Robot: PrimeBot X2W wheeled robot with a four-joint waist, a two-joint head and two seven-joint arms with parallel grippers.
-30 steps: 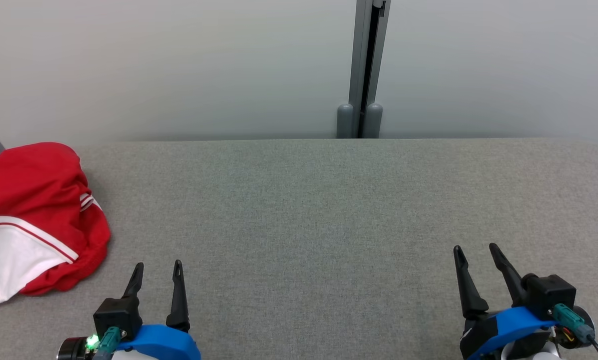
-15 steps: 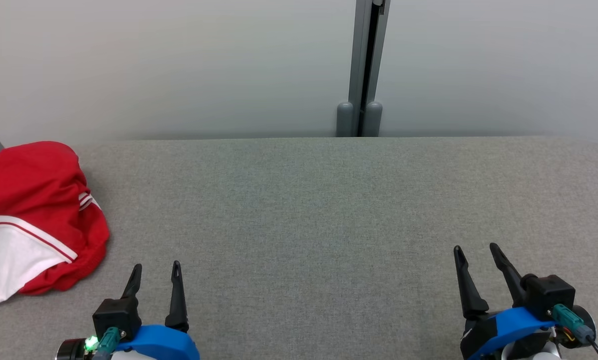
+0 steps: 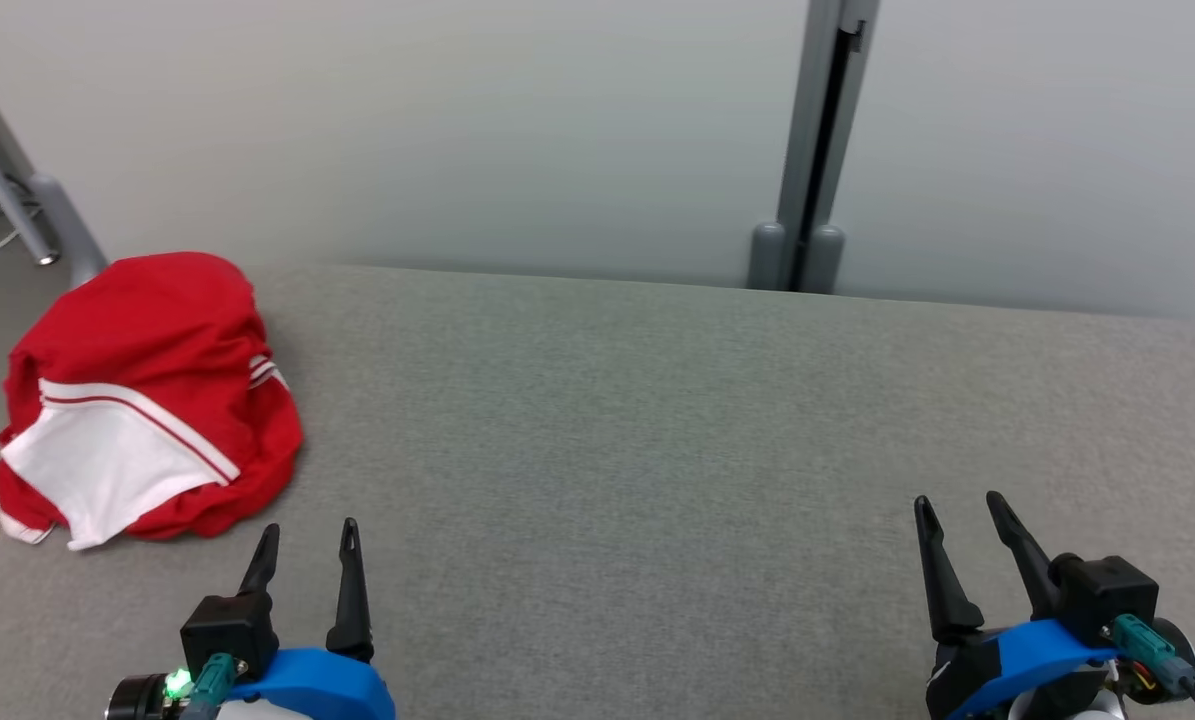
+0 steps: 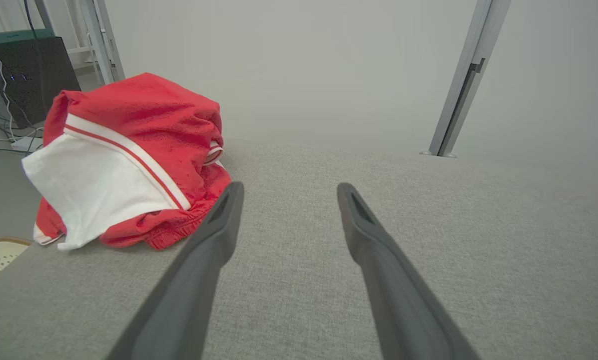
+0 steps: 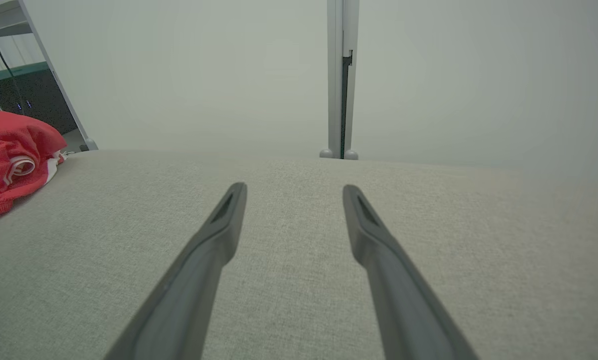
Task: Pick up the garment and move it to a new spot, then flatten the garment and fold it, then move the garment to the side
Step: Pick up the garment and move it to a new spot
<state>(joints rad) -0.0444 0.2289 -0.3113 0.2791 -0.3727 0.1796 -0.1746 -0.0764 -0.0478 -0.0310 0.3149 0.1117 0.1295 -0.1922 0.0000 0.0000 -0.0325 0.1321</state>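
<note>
A red garment with a white panel and white stripes lies bunched at the far left end of the grey table. The left wrist view has the garment ahead and to the left of my fingers, and its edge appears at the left of the right wrist view. My left gripper is open near the table's front edge, a little to the right of the garment and apart from it. At the front right, my right gripper is open with nothing between its fingers.
A pale wall stands behind the table, with a grey vertical post at the back right of centre. Slanted metal legs and cables show past the table's left end. A dark cabinet stands beyond the garment.
The head camera has turned left, so the whole scene has shifted right and the garment's left side is now in view. Both grippers keep their open pose.
</note>
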